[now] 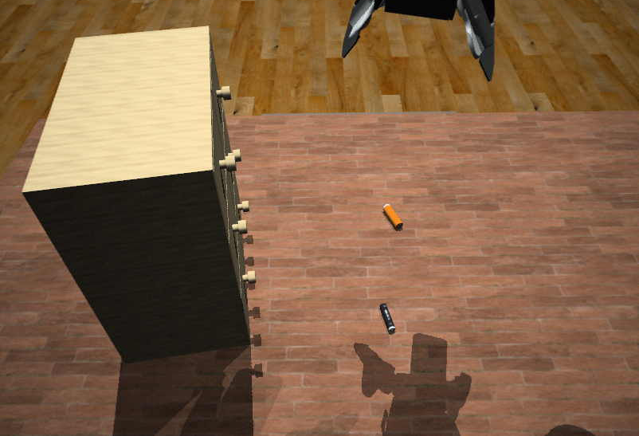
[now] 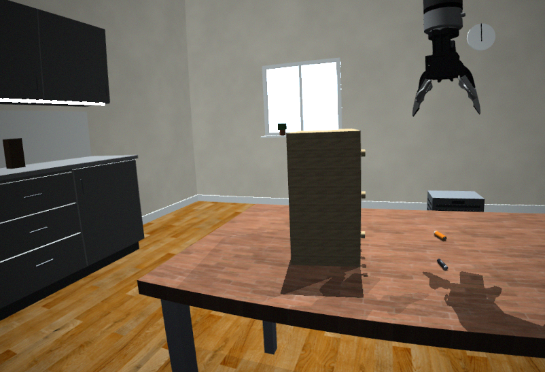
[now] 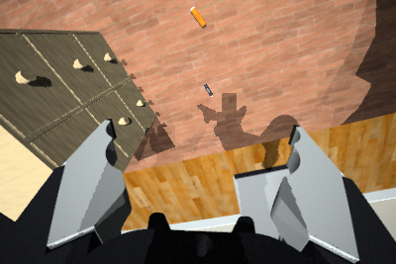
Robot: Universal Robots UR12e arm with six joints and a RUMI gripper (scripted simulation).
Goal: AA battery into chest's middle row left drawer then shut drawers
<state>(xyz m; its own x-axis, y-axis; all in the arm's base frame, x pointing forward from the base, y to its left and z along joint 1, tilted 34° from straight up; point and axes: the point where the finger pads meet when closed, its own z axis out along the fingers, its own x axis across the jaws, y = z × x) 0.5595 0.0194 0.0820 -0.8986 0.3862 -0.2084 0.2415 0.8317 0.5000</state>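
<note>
The small dark cylinder with silver ends (image 1: 387,318) (image 2: 442,264) (image 3: 208,90) looks like the AA battery. It lies on its side on the table, out in front of the chest. The wooden chest (image 1: 128,105) (image 2: 323,200) (image 3: 47,101) stands upright, with three rows of two drawers. All drawers look shut. The middle row's left drawer has its round knob (image 1: 240,226) (image 2: 363,194) (image 3: 125,122) on the column nearer the top and exterior views. My gripper (image 1: 417,67) (image 2: 446,114) (image 3: 202,123) is open and empty, high above the table. In the wrist view a finger hides the top-left knob.
An orange cylinder with a white end (image 1: 392,217) (image 2: 440,235) (image 3: 198,17) lies on the table (image 1: 515,265) (image 2: 219,266) (image 3: 297,42) farther from the top and exterior views than the dark one. The chest stands to the left of both in the top and exterior views, its knobs sticking out toward them.
</note>
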